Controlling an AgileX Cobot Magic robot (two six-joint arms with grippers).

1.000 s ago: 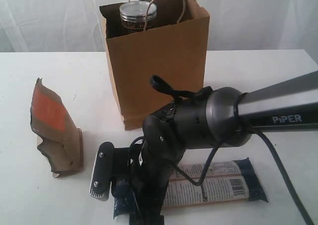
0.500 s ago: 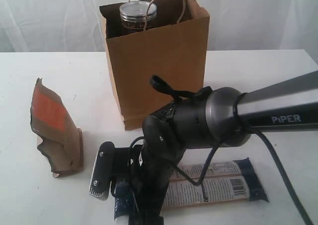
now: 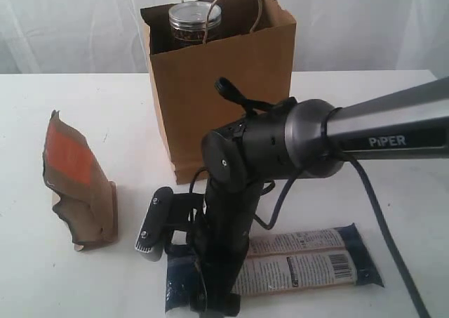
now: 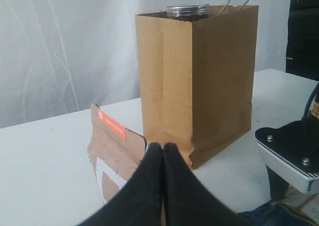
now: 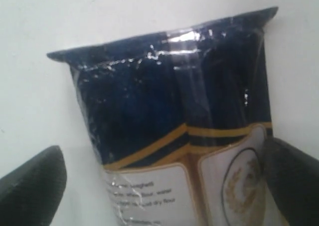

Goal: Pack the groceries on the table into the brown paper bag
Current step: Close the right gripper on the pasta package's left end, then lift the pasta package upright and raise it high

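White desk: long navy packet lies flat, near the brown paper bag.
I see my right pincer spread wide astride its end, gripping nothing; left pincer pressed closed, empty.

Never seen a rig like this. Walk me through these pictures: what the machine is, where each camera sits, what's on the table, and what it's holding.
This is a robot with two arms, each ending in a gripper, which is a two-fingered clamp. The wide picture comes from a camera standing off the arms. The other two come from a camera on each wrist, looking past that arm's own gripper.

On the flat white table stands a tall brown paper bag with a clear jar already inside. Beside the bag are a crumpled orange-brown pouch and a long navy packet lying flat.

The dark grey right arm reaches down over the packet. The right gripper is open, with a finger on either side of the packet's navy end, not closed on it. The left gripper is shut and empty, near the pouch. So nothing is held.
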